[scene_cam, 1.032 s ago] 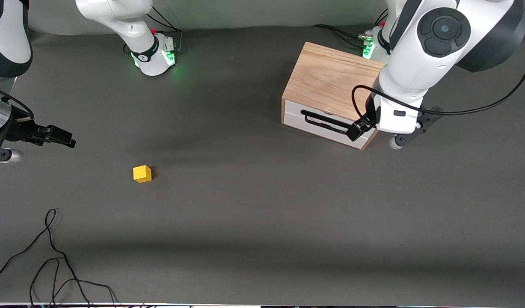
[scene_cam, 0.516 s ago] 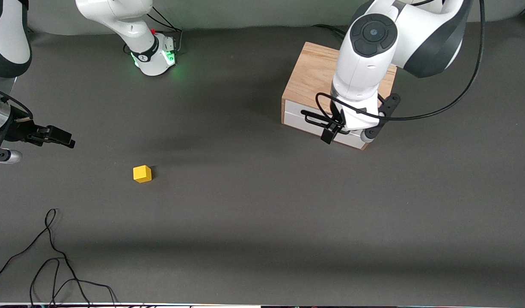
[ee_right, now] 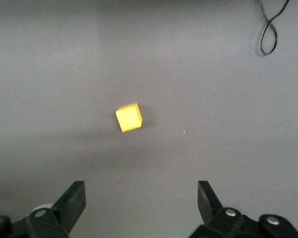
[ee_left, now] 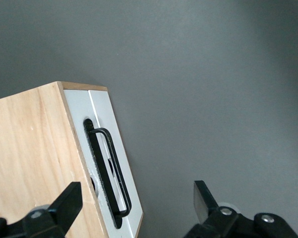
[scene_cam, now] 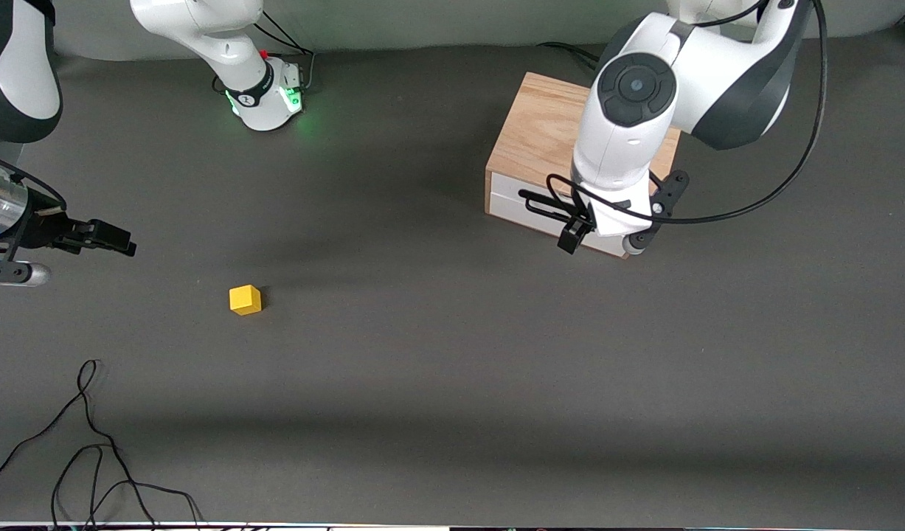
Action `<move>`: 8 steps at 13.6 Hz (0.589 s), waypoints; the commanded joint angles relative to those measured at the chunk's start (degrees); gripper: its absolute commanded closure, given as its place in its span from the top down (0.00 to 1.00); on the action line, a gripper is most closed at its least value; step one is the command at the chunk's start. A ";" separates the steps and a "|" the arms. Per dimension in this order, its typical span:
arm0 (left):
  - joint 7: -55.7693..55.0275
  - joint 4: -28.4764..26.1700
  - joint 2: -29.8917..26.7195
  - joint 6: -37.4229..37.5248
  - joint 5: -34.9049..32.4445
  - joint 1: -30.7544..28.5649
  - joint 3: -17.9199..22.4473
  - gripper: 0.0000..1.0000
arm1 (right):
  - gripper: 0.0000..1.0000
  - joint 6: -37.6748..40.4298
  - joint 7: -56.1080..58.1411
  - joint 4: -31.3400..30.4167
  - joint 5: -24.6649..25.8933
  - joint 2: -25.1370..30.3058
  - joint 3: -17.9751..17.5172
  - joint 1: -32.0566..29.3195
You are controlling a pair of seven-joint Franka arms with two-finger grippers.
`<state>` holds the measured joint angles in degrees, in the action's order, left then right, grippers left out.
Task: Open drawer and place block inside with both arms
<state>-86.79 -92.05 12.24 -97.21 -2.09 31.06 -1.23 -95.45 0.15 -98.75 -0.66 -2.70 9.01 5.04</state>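
Note:
The light oak cabinet (scene_cam: 544, 136) stands toward the left arm's end of the table. Its white-fronted drawer (scene_cam: 507, 200) is shut, with the black wire handle (scene_cam: 542, 206) across it. My left gripper (scene_cam: 572, 236) is open just in front of the drawer, over the handle's end. In the left wrist view the open gripper (ee_left: 139, 198) straddles the drawer front (ee_left: 105, 126) and handle (ee_left: 115, 171) without touching. The yellow block (scene_cam: 245, 300) lies on the table. My right gripper (scene_cam: 111, 240) hovers open and empty, toward the right arm's end from the block (ee_right: 128, 117).
A loose black cable (scene_cam: 91, 442) lies near the table's front edge at the right arm's end; it also shows in the right wrist view (ee_right: 270, 29). The right arm's base (scene_cam: 264, 96) stands at the back. Grey table surface lies between block and cabinet.
My left arm swung from the cabinet's corner along the drawer front to the handle, and is still moving. My right gripper shifted slightly. The block and drawer have not moved.

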 commanded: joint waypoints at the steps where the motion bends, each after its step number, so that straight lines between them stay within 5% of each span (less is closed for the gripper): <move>1: -1.54 -1.81 0.67 0.01 0.50 0.23 0.09 1.00 | 1.00 3.08 2.23 2.68 0.05 -0.55 0.83 -0.29; 8: -7.33 -2.43 5.15 -3.76 5.16 0.49 0.09 1.00 | 1.00 -1.48 2.23 2.42 0.39 -1.70 0.74 0.41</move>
<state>-91.59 -94.08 16.70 -99.46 1.79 31.08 -1.27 -96.57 1.06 -97.75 -0.66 -3.82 9.93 5.16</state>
